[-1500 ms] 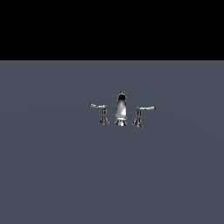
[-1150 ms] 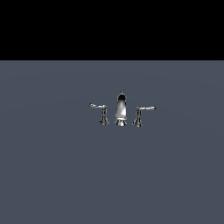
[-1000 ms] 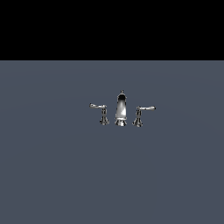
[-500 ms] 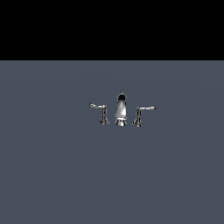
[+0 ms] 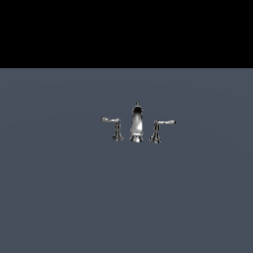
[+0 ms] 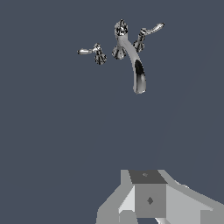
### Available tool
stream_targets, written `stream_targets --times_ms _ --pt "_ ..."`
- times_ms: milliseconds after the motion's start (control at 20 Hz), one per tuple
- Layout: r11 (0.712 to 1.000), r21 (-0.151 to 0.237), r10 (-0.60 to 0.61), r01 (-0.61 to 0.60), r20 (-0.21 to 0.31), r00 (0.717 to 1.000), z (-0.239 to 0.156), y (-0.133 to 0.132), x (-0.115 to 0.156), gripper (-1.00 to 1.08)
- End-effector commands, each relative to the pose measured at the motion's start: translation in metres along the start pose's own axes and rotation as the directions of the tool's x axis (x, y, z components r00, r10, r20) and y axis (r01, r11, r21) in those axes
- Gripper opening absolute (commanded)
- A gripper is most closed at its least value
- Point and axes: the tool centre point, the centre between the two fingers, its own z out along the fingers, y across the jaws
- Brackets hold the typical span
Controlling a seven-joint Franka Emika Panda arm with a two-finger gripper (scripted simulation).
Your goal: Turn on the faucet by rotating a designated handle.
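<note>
The chrome faucet (image 5: pixel 137 124) stands on a flat grey surface, its tall central spout facing the exterior camera. The designated handle (image 5: pixel 111 120) is the thin lever on the exterior view's left, on a short flared post. The twin lever (image 5: pixel 163 123) is on the right. In the wrist view the faucet (image 6: pixel 131 57) is seen from above, with the designated handle (image 6: pixel 89 51) beside the curved spout. Only grey parts of my gripper (image 6: pixel 148 201) show at that picture's edge, far from the faucet and touching nothing. The arm does not show in the exterior view.
The grey surface (image 5: pixel 126 197) stretches around the faucet on all sides, with a black background behind it. No other objects show.
</note>
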Motion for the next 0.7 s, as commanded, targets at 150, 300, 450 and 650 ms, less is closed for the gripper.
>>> stream_targets --times_ms 150,300,450,650 --pt "0.993 0.001 0.117 -0.117 -0.001 0.993 0.028 -0.026 0.014 -1.0" --pt "0.984 0.001 0.179 -0.179 -0.002 0.984 0.043 -0.04 0.024 -1.0" --pt "0.971 0.002 0.239 -0.239 -0.002 0.971 0.058 -0.052 0.034 -1.0" --pt "0.949 0.003 0.316 -0.316 -0.002 0.949 0.077 -0.068 0.048 -1.0"
